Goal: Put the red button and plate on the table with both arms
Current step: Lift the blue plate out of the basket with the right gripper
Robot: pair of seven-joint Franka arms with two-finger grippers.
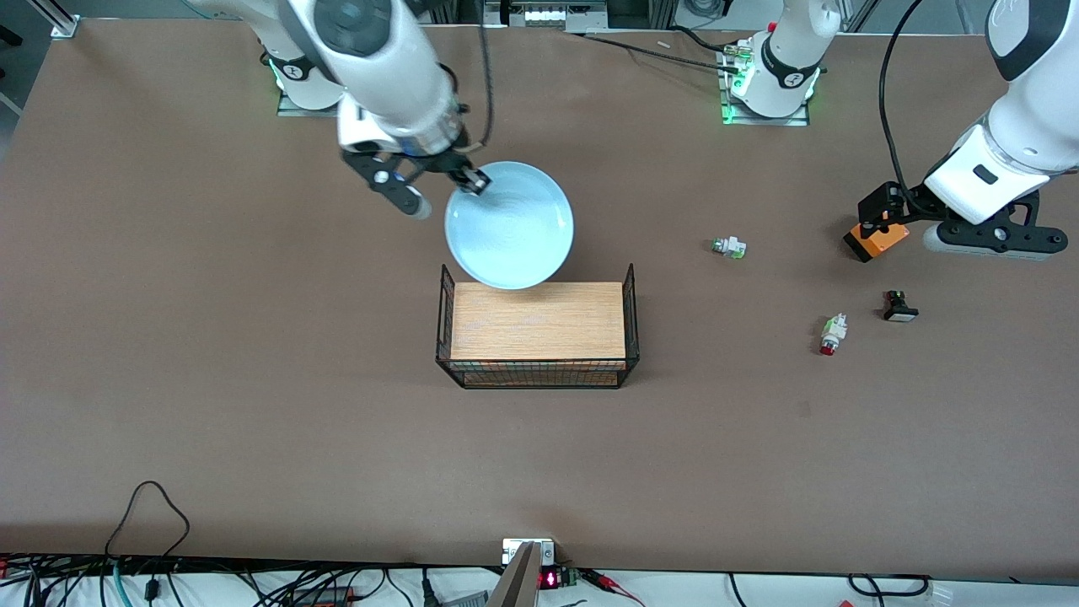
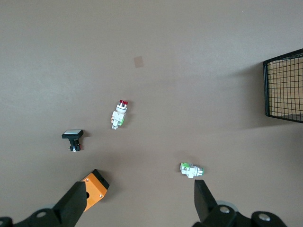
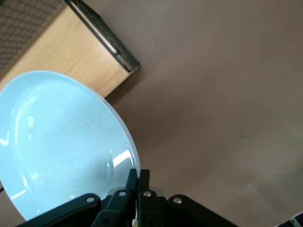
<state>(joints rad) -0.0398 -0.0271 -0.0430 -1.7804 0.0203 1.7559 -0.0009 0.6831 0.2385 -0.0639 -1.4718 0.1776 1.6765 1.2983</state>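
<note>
My right gripper [image 1: 474,181] is shut on the rim of the pale blue plate [image 1: 510,226] and holds it up, tilted, over the table [image 1: 211,337] and the edge of the rack that is farther from the front camera. The right wrist view shows the jaws [image 3: 137,177] pinched on the plate's rim [image 3: 61,146]. The red button [image 1: 832,335] lies on its side on the table toward the left arm's end; it also shows in the left wrist view [image 2: 120,113]. My left gripper [image 1: 885,215] [image 2: 137,203] is open and empty, up over the orange box.
A wood-topped black wire rack [image 1: 539,333] [image 2: 285,85] [image 3: 71,52] stands mid-table. A green-tipped button [image 1: 729,247] [image 2: 191,169], a black part with a white face [image 1: 899,308] [image 2: 73,138] and an orange box [image 1: 877,239] [image 2: 94,189] lie near the red button.
</note>
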